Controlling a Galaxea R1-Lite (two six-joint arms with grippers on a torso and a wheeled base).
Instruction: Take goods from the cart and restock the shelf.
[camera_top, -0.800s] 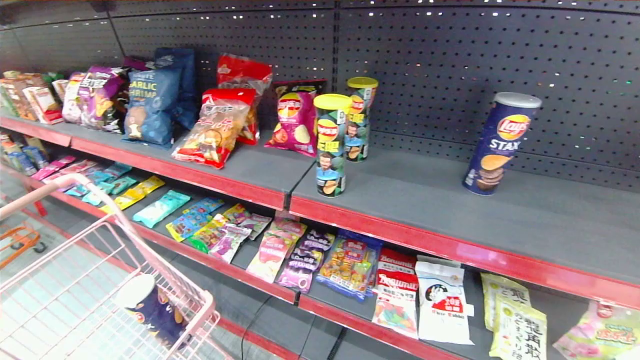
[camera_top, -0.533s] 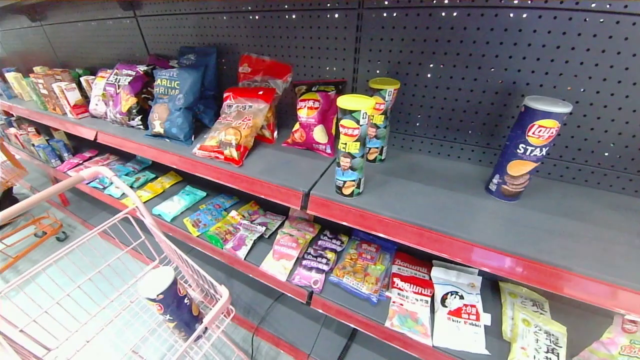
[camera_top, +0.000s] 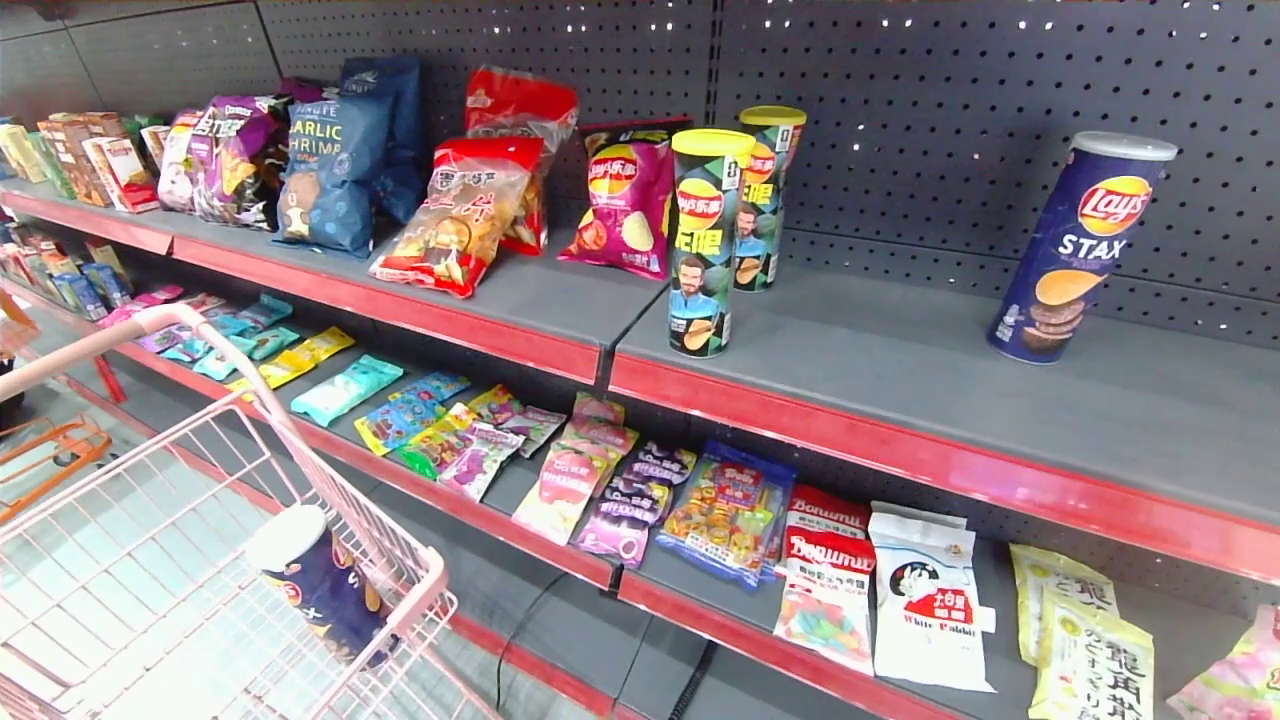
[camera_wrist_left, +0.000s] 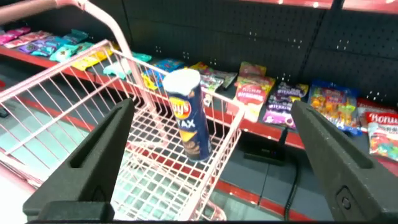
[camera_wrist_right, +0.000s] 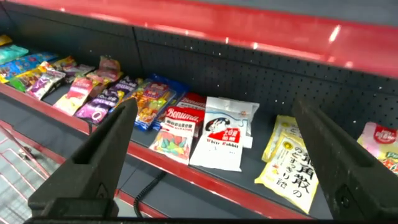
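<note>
Pick-up step: L pincer, wide, empty, faces chip can in cart; R pincer wide too. Next: descend, grip.

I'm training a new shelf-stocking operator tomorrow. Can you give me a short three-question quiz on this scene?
1. True or false: the pink cart holds three chip cans.
2. Which lid colour tops the two green cans on the upper shelf? A red, B yellow, C black.
3. Fill in: the left gripper, pointed at the blue can in the cart, is ___.
Key: 1 false, it holds one; 2 B; 3 open.
</note>
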